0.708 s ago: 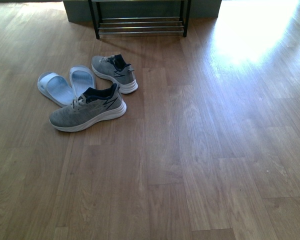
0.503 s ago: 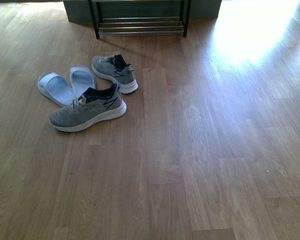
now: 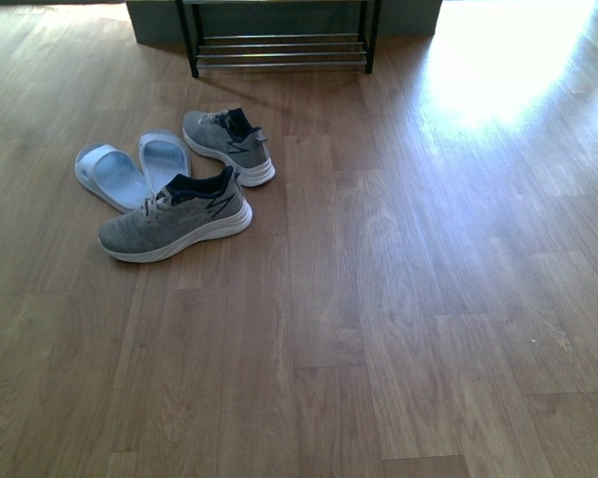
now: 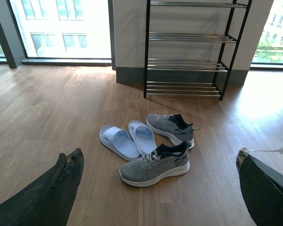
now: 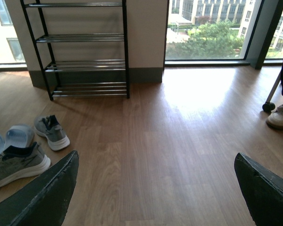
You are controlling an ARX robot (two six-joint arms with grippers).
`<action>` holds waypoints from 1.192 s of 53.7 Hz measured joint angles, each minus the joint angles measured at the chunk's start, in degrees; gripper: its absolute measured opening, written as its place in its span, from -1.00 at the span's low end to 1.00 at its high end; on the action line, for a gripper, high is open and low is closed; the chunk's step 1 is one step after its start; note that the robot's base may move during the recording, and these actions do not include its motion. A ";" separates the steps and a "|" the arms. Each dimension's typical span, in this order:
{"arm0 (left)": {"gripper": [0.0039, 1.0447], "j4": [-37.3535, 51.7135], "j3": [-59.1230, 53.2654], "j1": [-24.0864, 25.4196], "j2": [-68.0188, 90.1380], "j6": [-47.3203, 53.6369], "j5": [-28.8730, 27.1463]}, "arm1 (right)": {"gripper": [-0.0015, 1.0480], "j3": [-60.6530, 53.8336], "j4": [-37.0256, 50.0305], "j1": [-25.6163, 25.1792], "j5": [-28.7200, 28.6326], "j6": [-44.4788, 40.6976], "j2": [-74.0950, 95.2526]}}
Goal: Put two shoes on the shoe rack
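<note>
Left gripper point(image 4: 158, 154) and right gripper point(image 5: 155, 155) are both spread wide with nothing in them. The grey sneakers point(image 3: 174, 221) and blue slides point(image 3: 112, 175) sit bunched together on the wood floor point(image 3: 429, 299), a bit short of the shoe rack point(image 3: 279, 52).

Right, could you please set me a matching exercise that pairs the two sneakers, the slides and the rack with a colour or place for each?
Things:
1. near sneaker
2. far sneaker
3. slides
4. rack

Descriptions:
A. pale blue
B. black frame, silver rods
C. grey, nearest the robot
D. grey, nearest the rack

Pairs: 1-C, 2-D, 3-A, 4-B
</note>
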 joint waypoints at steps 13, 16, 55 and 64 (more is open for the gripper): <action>0.83 0.00 0.00 0.02 0.00 0.00 0.00 | 0.82 0.00 0.00 0.00 0.02 0.00 0.00; 0.83 0.00 0.00 0.00 0.00 0.00 0.00 | 0.82 0.00 0.00 0.00 0.02 0.00 0.00; 0.83 0.00 0.00 0.00 0.00 0.00 0.00 | 0.82 0.00 0.00 0.00 0.00 0.00 0.00; 0.83 0.00 0.00 0.00 0.00 0.00 0.00 | 0.82 0.00 0.00 0.00 0.00 0.00 0.00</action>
